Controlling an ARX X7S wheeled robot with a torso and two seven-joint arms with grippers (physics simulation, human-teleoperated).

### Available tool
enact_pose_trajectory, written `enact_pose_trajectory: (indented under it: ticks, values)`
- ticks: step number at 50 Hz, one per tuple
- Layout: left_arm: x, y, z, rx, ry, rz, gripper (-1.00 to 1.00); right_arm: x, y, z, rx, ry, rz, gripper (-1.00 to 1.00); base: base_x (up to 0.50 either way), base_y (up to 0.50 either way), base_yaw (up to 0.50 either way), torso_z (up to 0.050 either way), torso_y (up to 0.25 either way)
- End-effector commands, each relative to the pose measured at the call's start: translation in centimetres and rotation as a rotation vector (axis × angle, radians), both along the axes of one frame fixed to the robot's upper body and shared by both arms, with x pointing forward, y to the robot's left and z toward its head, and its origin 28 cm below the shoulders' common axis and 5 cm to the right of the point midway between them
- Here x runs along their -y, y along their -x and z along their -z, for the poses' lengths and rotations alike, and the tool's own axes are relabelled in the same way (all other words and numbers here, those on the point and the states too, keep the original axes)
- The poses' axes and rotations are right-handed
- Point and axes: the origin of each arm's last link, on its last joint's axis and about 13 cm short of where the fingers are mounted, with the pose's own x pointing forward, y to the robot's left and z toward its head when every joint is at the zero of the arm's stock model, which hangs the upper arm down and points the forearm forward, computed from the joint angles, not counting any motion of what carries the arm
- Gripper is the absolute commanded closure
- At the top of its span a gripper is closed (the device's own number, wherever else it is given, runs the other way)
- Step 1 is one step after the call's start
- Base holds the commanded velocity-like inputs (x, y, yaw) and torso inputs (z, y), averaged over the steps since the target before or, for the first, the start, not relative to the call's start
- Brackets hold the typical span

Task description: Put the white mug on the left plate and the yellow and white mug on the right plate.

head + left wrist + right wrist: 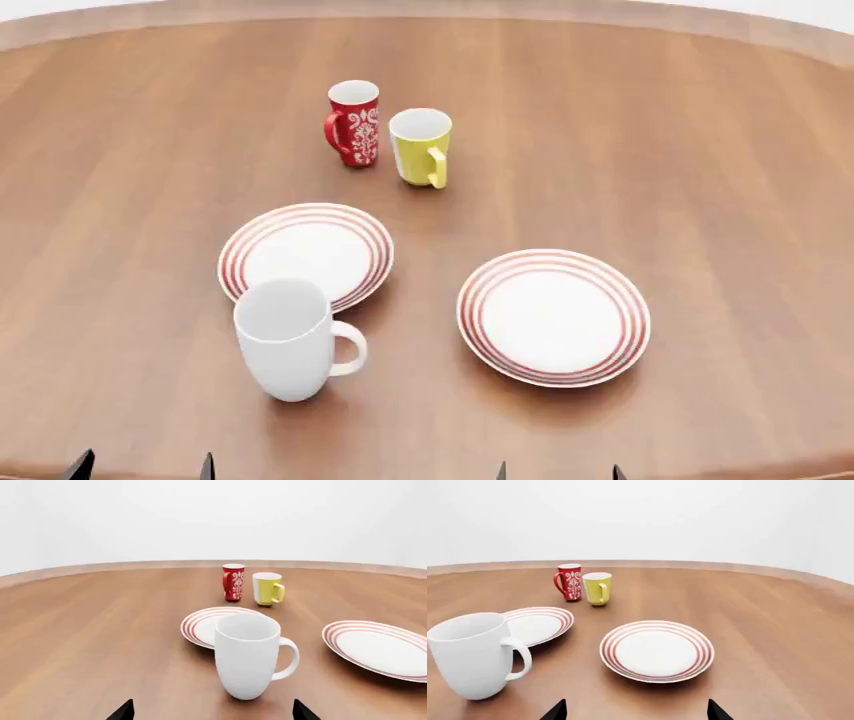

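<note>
The white mug (291,337) (248,653) (475,652) stands upright on the wooden table, just in front of the left plate (307,255) (208,625) (537,624), handle to the right. The right plate (554,316) (657,650) (380,648) lies bare. The yellow and white mug (422,147) (267,588) (598,588) stands farther back, upright. My left gripper (142,467) (213,711) is open, just short of the white mug, with nothing between its tips. My right gripper (559,471) (636,710) is open in front of the right plate.
A red mug with a white floral pattern (354,122) (233,581) (569,581) stands close beside the yellow mug, on its left. The round wooden table (694,150) stretches wide around the dishes; its far edge curves behind the mugs.
</note>
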Motion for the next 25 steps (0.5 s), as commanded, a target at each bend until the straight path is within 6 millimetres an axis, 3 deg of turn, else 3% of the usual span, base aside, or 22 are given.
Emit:
enact_pose_trajectory:
  ticks: [1, 9, 13, 16, 25]
  values:
    - [-0.1, 0.0, 0.1, 0.007, -0.028, -0.006, -1.0, 0.1, 0.1, -0.1, -0.007, 0.005, 0.023, -1.0, 0.0, 0.0, 0.0, 0.0, 0.0]
    - [0.3, 0.0, 0.2, -0.005, -0.027, 0.0, -1.0, 1.0, 0.1, -0.5, 0.0, -0.037, 0.048, -1.0, 0.0, 0.0, 0.0, 0.0, 0.0]
    - [0.1, -0.7, -2.3, 0.031, -0.02, -0.018, -1.0, 1.8, -0.5, -2.9, 0.045, -0.028, 0.094, -1.0, 0.0, 0.0, 0.0, 0.0, 0.0]
    - [0.2, -1.6, -5.7, 0.061, 0.027, -0.015, -1.0, 2.6, -0.7, -5.4, 0.103, -0.033, 0.113, -1.0, 0.0, 0.0, 0.0, 0.0, 0.0]
    - [-1.3, -1.8, -7.1, 0.091, 0.077, -0.071, -1.0, 4.9, 1.8, -7.2, 0.167, -0.069, 0.207, -1.0, 0.0, 0.0, 0.0, 0.0, 0.0]
